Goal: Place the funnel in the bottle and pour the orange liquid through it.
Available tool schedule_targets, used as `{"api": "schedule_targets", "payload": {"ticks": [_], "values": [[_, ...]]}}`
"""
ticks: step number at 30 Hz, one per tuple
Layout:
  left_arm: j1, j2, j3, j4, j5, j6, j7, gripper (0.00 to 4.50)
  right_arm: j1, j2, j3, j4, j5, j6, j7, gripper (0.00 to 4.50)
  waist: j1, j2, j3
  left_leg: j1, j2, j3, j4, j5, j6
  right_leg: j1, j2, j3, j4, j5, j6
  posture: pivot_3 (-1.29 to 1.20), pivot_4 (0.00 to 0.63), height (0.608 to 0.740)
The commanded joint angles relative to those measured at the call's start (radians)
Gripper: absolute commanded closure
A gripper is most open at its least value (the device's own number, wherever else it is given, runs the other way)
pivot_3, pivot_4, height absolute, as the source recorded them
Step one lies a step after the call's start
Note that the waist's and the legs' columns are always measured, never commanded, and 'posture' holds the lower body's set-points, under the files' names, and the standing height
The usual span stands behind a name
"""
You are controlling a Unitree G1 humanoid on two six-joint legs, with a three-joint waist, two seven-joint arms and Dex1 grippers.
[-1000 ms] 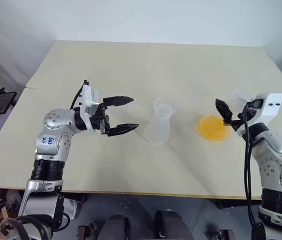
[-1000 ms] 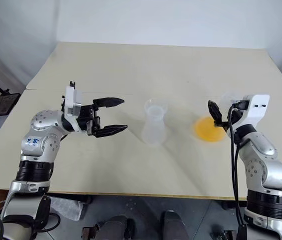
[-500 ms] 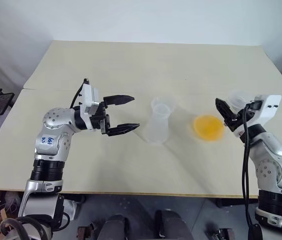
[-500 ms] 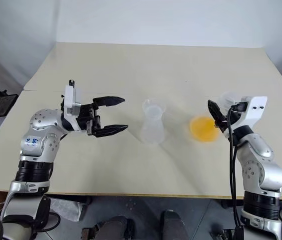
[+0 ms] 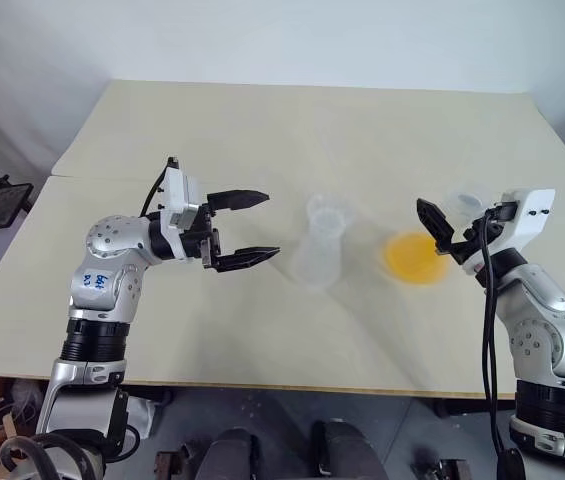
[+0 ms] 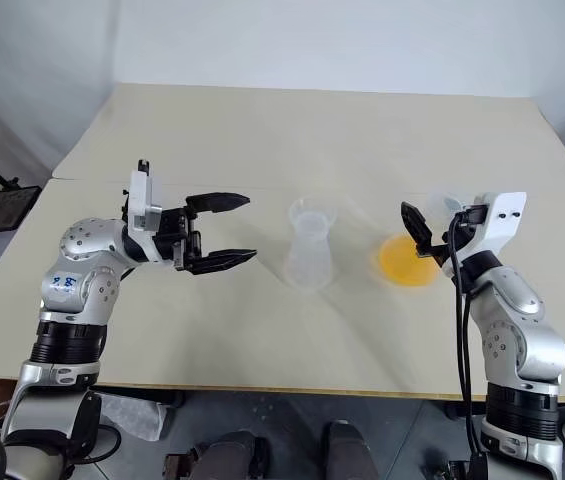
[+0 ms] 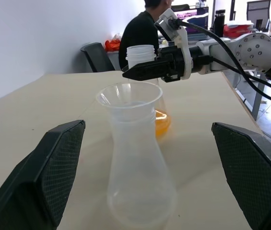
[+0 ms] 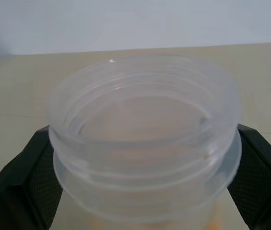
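Step in hand: taking hold of the broad-based clear plastic flask (image 7: 140,51) that carries the translucent orange liquid (image 5: 414,258), ready for the pour.

- Right claw (image 8: 144,130): released, its black fingers spread to either side of the flask's threaded neck, nothing grasped. The orange pool lies just below and ahead of this claw.
- Left claw (image 5: 270,226): released and empty, aimed at the clear, colourless flask-shaped plastic bottle (image 7: 137,187), which stands just off its fingertips and apart from them.
- Small near-transparent plastic funnel (image 7: 125,98): appears already seated in the bottle's neck, straight ahead of the left claw, its rim flaring a little wider than the neck.

Handling, by my judgement: I should centre the neck between the right fingers and clench under the threaded collar, so the flask cannot slip when tipped. I would have the left claw steady the bottle low on its body, because a light empty bottle may topple under the funnel. Lifting straight up before crossing seems safest.

Room: the bottle stands on the beige tabletop (image 5: 262,130) between the two claws, with wide open surface beyond them. The near table edge runs behind both claws. The right claw works closer to the table's right edge.
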Motion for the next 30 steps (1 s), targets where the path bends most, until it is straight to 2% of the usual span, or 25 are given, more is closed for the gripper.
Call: {"api": "schedule_targets", "payload": {"ticks": [1,6,9,13,14,23,30], "values": [[0.000,0.005,0.010,-0.022,-0.019,-0.005,0.004,0.00,-0.016,-0.003,-0.024,-0.033,0.016,-0.008,0.001,0.01,0.000,0.000,0.000,0.000,0.000,0.000,0.000,0.000,0.000,0.000,0.000,0.000,0.000,0.000,0.000,0.00,0.150,0.740],[0.001,0.006,0.010,-0.027,-0.020,-0.004,0.006,0.00,-0.018,0.000,-0.027,-0.033,0.012,-0.022,-0.001,0.01,0.000,0.000,0.000,0.000,0.000,0.000,0.000,0.000,0.000,0.000,0.000,0.000,0.000,0.000,0.000,0.00,0.150,0.740],[0.002,0.006,0.011,-0.027,-0.020,-0.006,0.005,0.00,-0.020,0.004,-0.033,-0.027,0.011,-0.028,-0.008,0.67,0.000,0.000,0.000,0.000,0.000,0.000,0.000,0.000,0.000,0.000,0.000,0.000,0.000,0.000,0.000,0.00,0.150,0.740],[0.002,0.007,0.012,-0.027,-0.020,-0.008,0.004,0.00,-0.016,0.005,-0.032,-0.026,0.010,-0.030,-0.005,1.91,0.000,0.000,0.000,0.000,0.000,0.000,0.000,0.000,0.000,0.000,0.000,0.000,0.000,0.000,0.000,0.00,0.150,0.740],[0.003,0.007,0.012,-0.027,-0.020,-0.010,0.003,0.00,-0.014,0.005,-0.030,-0.030,0.011,-0.029,0.000,2.02,0.000,0.000,0.000,0.000,0.000,0.000,0.000,0.000,0.000,0.000,0.000,0.000,0.000,0.000,0.000,0.00,0.150,0.740],[0.010,0.008,0.016,-0.027,-0.019,-0.017,0.003,0.00,-0.062,-0.019,-0.005,-0.068,0.007,-0.021,0.016,2.02,-0.001,0.001,0.000,0.000,0.000,0.000,0.000,0.000,0.000,0.000,0.000,0.000,-0.001,0.000,0.000,0.00,0.150,0.740],[0.006,0.003,0.018,-0.005,-0.012,-0.037,0.009,0.00,-0.172,-0.097,0.132,-0.110,-0.102,-0.004,0.043,2.02,-0.003,0.002,0.001,0.000,0.000,0.000,-0.001,0.000,0.000,-0.001,0.000,0.000,-0.001,0.000,0.000,0.00,0.150,0.740]]}}
